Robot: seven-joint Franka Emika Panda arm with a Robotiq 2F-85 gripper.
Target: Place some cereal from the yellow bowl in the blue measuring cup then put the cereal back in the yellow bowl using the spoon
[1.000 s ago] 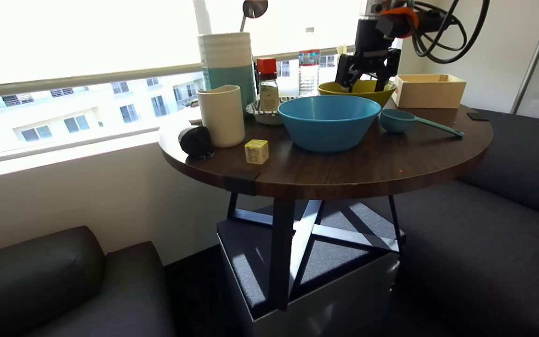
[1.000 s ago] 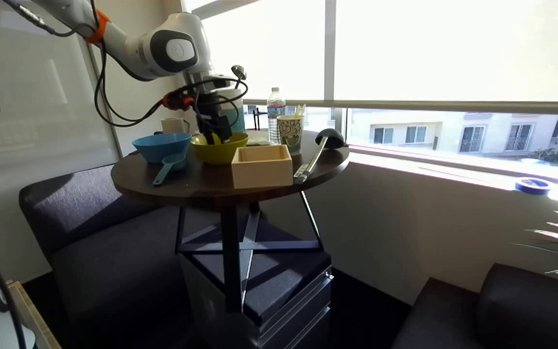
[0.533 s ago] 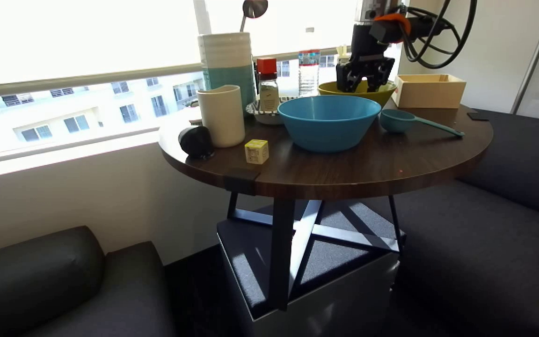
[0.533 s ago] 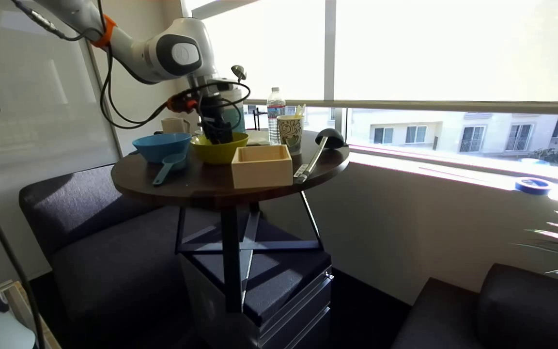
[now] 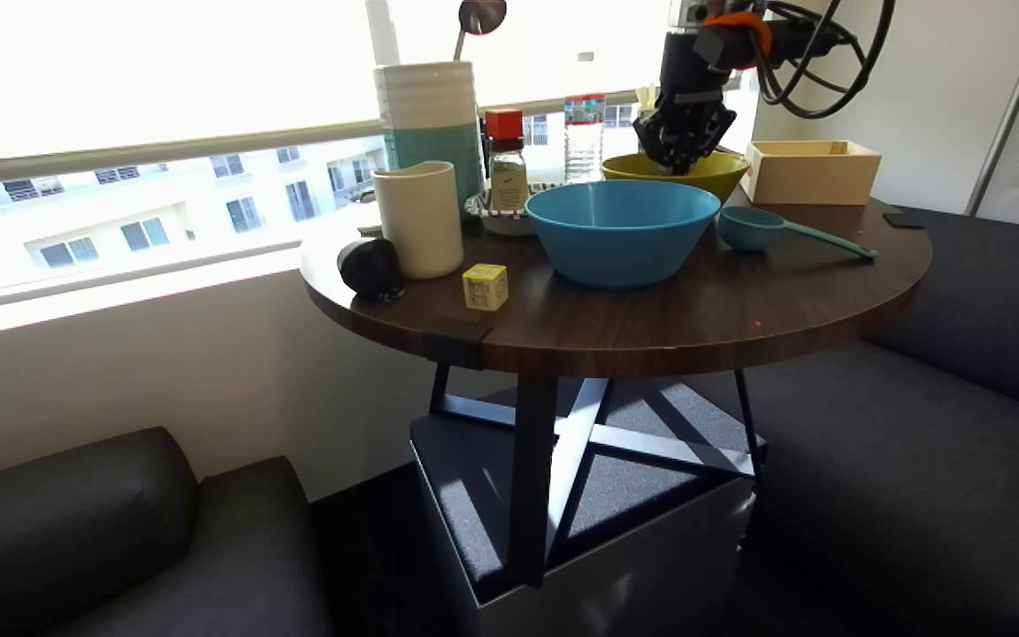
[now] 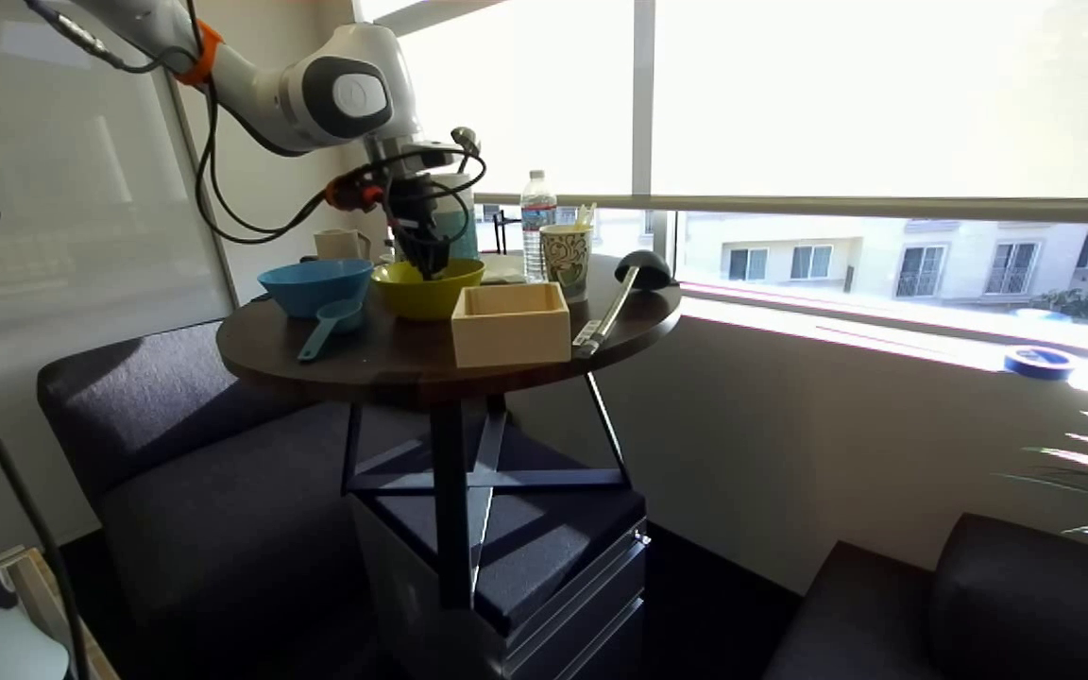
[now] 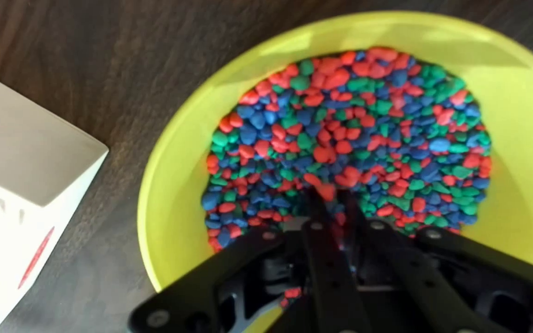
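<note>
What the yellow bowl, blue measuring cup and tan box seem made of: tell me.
Yellow bowl: likely plastic, smooth, slightly glossy; even colour, soft highlights.
Blue measuring cup: probably plastic, fairly matte; one even teal-blue throughout.
Tan box: seemingly bare wood, matte; pale, flat walls, grain too faint to confirm.

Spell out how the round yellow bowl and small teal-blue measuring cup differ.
The round yellow bowl is far larger than the small teal-blue measuring cup.
The cup has a long handle; the bowl shows none.
The black gripper is in the bowl, at red, green and blue bits; the cup is clear of it.
Shared: both are round and rest on the dark wood table.
</note>
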